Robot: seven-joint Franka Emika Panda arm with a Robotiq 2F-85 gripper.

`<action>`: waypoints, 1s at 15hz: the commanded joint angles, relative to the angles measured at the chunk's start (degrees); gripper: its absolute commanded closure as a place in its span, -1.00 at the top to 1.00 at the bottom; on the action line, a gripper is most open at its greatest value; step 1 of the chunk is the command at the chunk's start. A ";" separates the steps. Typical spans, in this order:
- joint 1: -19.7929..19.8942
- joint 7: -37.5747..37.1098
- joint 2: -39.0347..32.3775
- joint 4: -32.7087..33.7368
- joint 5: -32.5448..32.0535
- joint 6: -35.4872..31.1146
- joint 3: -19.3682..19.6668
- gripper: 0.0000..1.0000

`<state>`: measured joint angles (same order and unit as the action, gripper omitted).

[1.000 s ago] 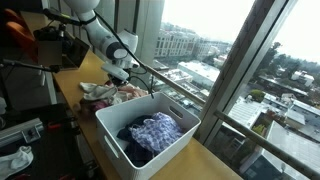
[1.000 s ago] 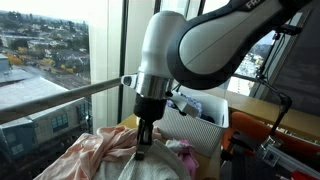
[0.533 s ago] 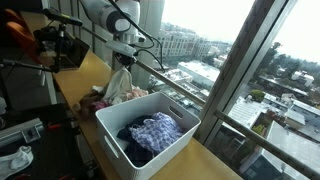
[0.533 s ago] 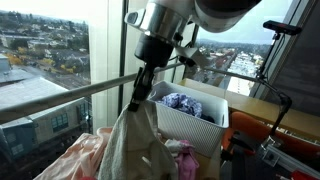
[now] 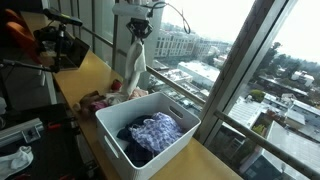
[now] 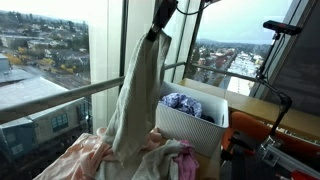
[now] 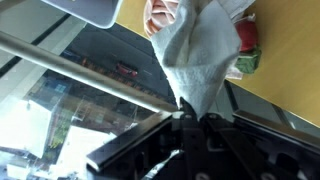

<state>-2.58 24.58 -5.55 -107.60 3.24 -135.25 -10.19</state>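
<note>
Cloth [image 6: 135, 100] hangs over wooden counter [image 5: 95, 68] (window [image 5: 215, 40] beside).

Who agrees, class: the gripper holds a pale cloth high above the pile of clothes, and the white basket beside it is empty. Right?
No. The white basket is not empty: a blue patterned garment lies in it, as both exterior views show. The rest stands: the gripper holds the pale cloth high above the pile of clothes.

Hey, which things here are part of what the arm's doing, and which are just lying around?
In hand: gripper, shut on the beige cloth, which hangs over the clothes pile.
Also in use: white bin, where the cloth is being taken.
Lying about: blue garment inside the bin.
</note>
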 commanded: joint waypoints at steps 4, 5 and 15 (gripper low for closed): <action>2.70 2.52 8.10 5.42 -0.78 7.13 7.17 -0.98; 3.04 2.60 8.24 6.08 -0.83 7.39 8.10 -0.98; 5.09 5.23 4.94 0.86 2.34 4.21 12.94 -0.98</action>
<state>2.16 27.77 0.74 -104.60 3.81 -129.46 2.21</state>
